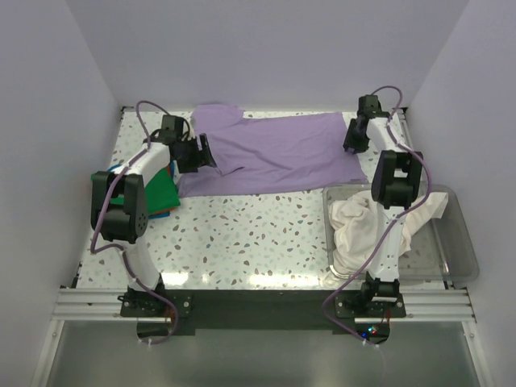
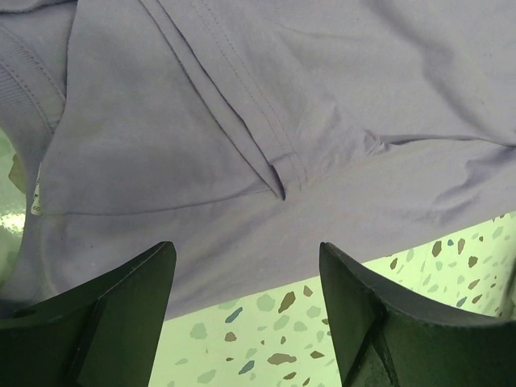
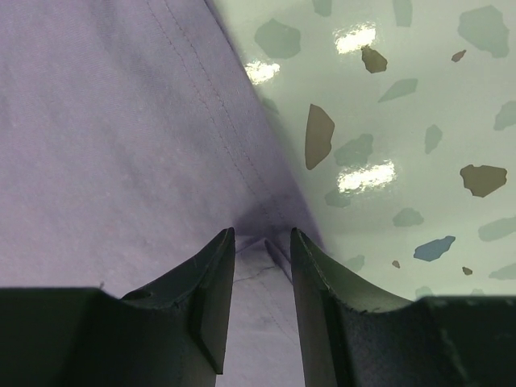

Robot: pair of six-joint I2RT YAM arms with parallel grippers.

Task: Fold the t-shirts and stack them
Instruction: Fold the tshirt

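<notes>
The lavender t-shirt lies spread flat across the back of the table. My left gripper is open and empty, hovering over the shirt's near left edge by a sleeve; the left wrist view shows the purple cloth ahead of the spread fingers. My right gripper is at the shirt's right edge, its jaws partly open with a raised fold of the purple cloth between them, not yet gripped. A folded green t-shirt lies at the left. A crumpled cream t-shirt sits in the bin.
The clear plastic bin stands at the right front and the right arm rises past it. Blue and orange cloth edges show under the green shirt. Speckled tabletop lies in front of the lavender shirt. White walls close in on three sides.
</notes>
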